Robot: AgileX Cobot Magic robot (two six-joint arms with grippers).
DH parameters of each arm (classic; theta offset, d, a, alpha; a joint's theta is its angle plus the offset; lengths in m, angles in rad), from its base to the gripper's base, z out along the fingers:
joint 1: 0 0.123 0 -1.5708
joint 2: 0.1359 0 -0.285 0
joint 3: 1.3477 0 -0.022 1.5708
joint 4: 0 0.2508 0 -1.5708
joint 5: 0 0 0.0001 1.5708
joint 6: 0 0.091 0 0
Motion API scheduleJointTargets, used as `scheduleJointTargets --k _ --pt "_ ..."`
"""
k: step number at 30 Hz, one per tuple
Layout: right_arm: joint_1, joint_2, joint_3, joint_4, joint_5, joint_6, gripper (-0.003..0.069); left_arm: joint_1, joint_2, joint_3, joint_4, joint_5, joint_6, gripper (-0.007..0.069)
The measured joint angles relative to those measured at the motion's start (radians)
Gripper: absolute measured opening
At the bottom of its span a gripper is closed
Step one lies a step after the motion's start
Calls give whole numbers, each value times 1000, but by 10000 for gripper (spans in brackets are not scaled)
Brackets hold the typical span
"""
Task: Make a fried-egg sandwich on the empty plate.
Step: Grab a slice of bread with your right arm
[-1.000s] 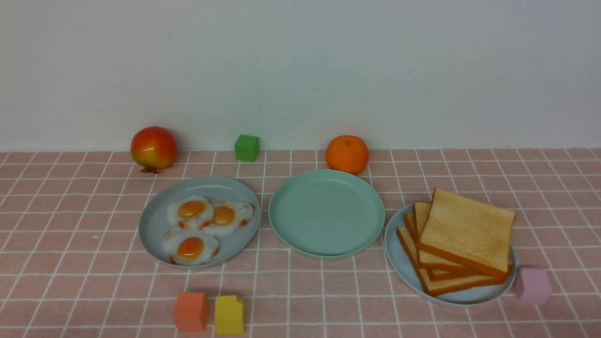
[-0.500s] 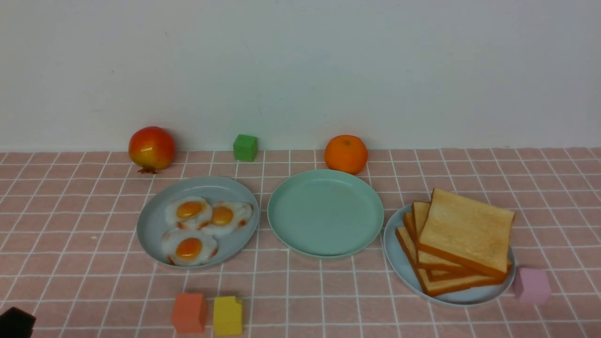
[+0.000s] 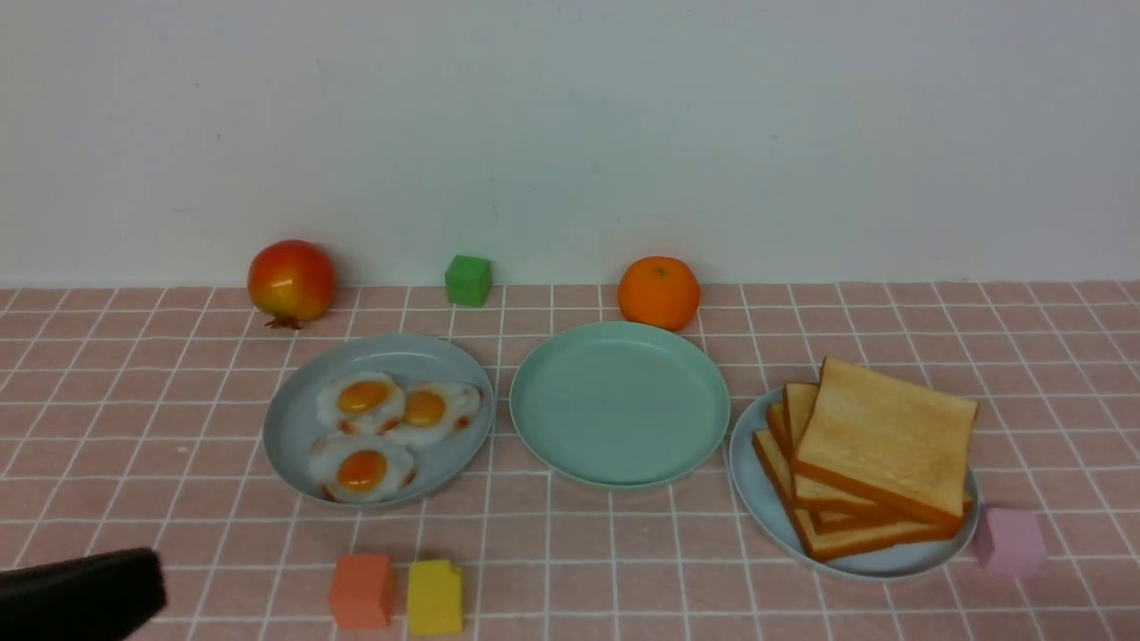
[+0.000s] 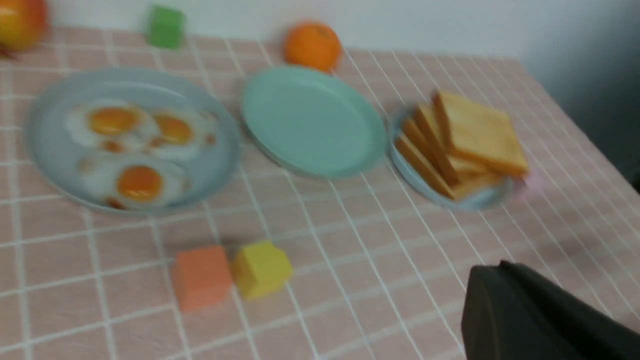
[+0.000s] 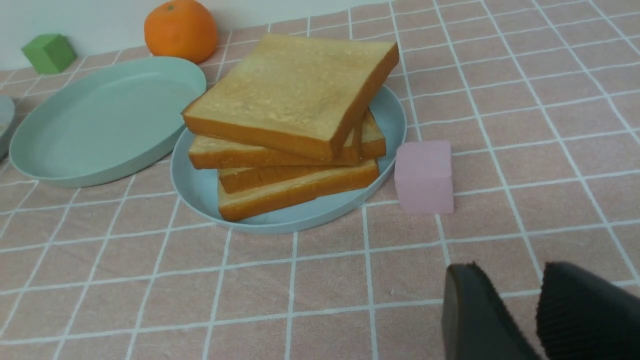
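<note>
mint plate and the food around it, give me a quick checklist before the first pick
1. Mint plate bare, ready for food: ok.
2. Toast stack on its grey plate, top slice free: ok.
3. Three eggs on their plate, two overlapping, so lifting one alone: cannot tell.
4. Right gripper near the toast, fingers slightly apart, holding nothing: ok.
5. Left gripper only partly in view, open or shut: cannot tell.
6. Pink block close beside the toast plate, could get in the way: not ok.

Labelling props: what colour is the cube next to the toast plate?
Pale pink cube, beside the toast plate; clearest in the right wrist view.
</note>
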Motion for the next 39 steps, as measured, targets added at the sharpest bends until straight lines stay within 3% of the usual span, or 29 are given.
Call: scheduleJointTargets --k 8,12,13,20,25,28,30,31,33,34,39 --pt "0 0 0 3 -8 4 239 -29 119 -61 -26 -11 4 13" --pt "0 0 4 164 -68 76 239 -29 118 -61 -37 12 4 13" --pt "0 0 5 264 -131 108 239 -29 118 -61 -40 28 4 13" --pt "0 0 3 515 -262 136 239 -29 118 -61 -59 56 22 13" --pt "0 49 -144 575 -36 74 187 -29 119 -61 -70 68 80 13" --pt "0 232 -385 494 279 -50 120 -29 130 -67 -79 72 99 13" --pt "0 296 -453 463 373 -75 104 -29 142 -72 -83 73 113 13" --pt "0 386 -554 411 516 -105 84 -29 152 -77 -84 75 129 13" --pt "0 470 -618 368 609 -124 74 -29 160 -82 -84 80 145 13" --pt "0 561 -700 305 731 -154 67 -29 165 -88 -85 93 157 13" --pt "77 692 -784 220 807 -168 65 -29 167 -91 -93 126 163 13"
